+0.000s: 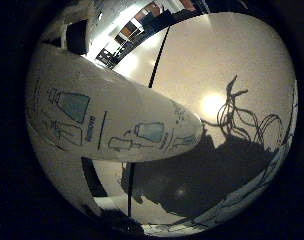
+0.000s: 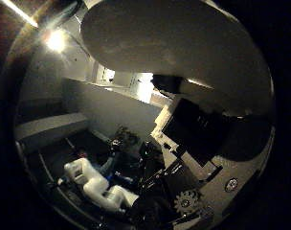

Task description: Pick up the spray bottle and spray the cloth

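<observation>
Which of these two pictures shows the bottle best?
The little finger side view: the bottle lies close across it, with its printed diagrams plain to see. The thumb side view shows only a pale rounded bulk close by, probably the same bottle, beside the hand.

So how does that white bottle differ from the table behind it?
The spray bottle is rounded with teal drawings; the table is flat and plain, crossed by a dark line. The bottle sits close to the palm; the table lies farther off, partly shadowed. Both are pale.
</observation>
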Action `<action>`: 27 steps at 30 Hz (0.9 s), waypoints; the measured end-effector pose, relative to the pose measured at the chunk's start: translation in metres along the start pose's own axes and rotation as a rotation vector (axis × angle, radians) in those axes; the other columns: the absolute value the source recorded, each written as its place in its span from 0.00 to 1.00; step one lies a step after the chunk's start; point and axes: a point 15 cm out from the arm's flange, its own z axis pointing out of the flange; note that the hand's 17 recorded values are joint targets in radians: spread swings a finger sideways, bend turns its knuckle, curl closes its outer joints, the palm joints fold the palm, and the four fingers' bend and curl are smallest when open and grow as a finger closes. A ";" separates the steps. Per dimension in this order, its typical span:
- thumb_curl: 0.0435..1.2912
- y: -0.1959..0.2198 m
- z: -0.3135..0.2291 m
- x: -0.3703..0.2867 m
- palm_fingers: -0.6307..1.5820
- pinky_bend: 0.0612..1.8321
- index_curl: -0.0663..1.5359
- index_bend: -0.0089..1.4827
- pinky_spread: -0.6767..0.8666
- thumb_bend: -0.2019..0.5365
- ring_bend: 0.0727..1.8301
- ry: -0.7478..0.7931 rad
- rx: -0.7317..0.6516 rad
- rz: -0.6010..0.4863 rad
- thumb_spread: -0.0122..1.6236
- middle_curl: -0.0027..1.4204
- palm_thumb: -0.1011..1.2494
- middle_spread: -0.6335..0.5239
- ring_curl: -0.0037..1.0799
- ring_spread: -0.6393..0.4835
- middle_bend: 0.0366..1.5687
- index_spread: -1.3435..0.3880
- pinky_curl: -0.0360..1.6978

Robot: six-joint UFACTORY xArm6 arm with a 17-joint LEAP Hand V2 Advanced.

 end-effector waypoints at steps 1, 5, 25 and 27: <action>0.37 0.002 0.001 -0.003 0.77 0.54 0.47 0.63 0.25 0.23 0.70 -0.017 -0.008 -0.004 0.61 0.43 0.76 0.45 0.62 0.38 0.81 0.64 0.61; 0.36 0.006 0.003 -0.011 0.71 0.58 0.44 0.36 0.19 0.23 0.68 -0.048 -0.026 -0.017 0.58 0.41 0.71 0.42 0.57 0.37 0.70 0.60 0.54; 0.30 0.001 -0.008 -0.018 0.37 0.43 0.33 0.16 0.39 0.24 0.51 -0.012 -0.134 -0.093 0.60 0.33 0.63 0.45 0.43 0.39 0.31 0.56 0.40; 0.29 -0.002 -0.011 -0.018 0.37 0.40 0.32 0.16 0.44 0.23 0.49 -0.004 -0.138 -0.099 0.59 0.32 0.63 0.47 0.41 0.41 0.29 0.56 0.38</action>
